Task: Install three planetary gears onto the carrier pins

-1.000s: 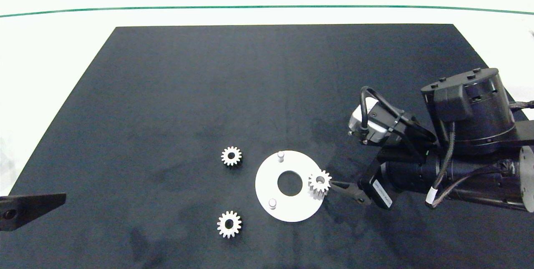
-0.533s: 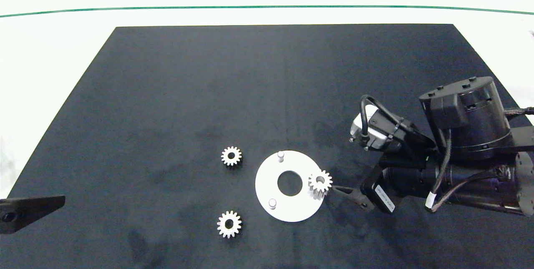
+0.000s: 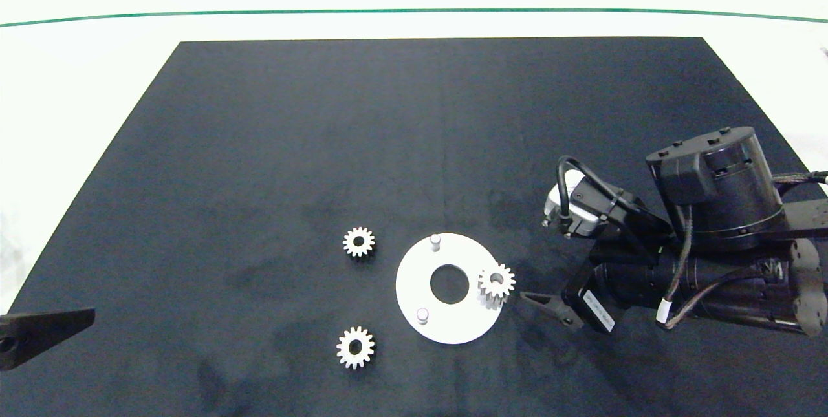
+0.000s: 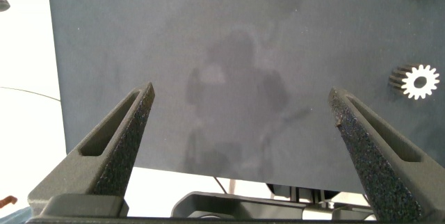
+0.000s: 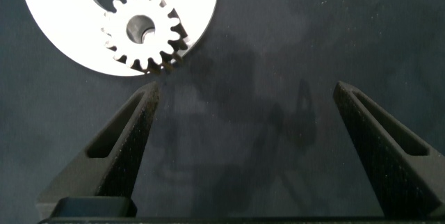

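One gear (image 3: 497,283) is sitting on the carrier pin at the 3 o'clock edge of the white disc (image 3: 453,326), and the right end effector (image 3: 525,296) has backed away from it over the last second. It's now just off the disc rim with its fingers spread wide and holding nothing. So that looks like gear one done, two to go.

The other two planetary gears are lying flat on the black mat of the table (image 3: 414,145): one (image 3: 358,242) off the disc at about 10 o'clock, one (image 3: 355,347) at about 8 o'clock. Two pins are bare, at 12 o'clock (image 3: 435,240) and 7 o'clock (image 3: 422,315).

The left end effector (image 4: 240,123) is parked at the far left edge, released and empty.

Hard to say if the mounted gear is fully seated; the pin is mostly hidden inside its bore.
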